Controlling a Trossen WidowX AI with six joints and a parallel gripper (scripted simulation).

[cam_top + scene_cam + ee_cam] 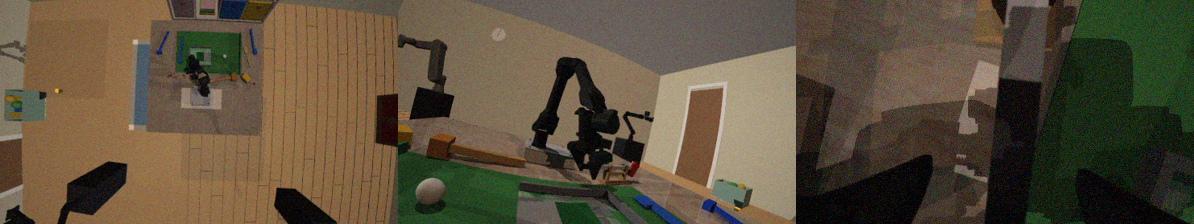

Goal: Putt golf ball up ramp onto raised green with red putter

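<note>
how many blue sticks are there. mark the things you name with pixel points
3, going by the top view: one (163,42) (709,205) left of the green mat (231,38) (482,177), one (181,47) (661,211) on its left part, one (252,40) to its right.

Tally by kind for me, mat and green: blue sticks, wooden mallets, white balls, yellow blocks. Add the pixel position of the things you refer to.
Blue sticks (159,51) (661,211): 3
Mallet (234,76) (441,147): 1
Ball (224,56) (430,191): 1
Yellow block (246,77) (404,134): 1
Total: 6
</note>
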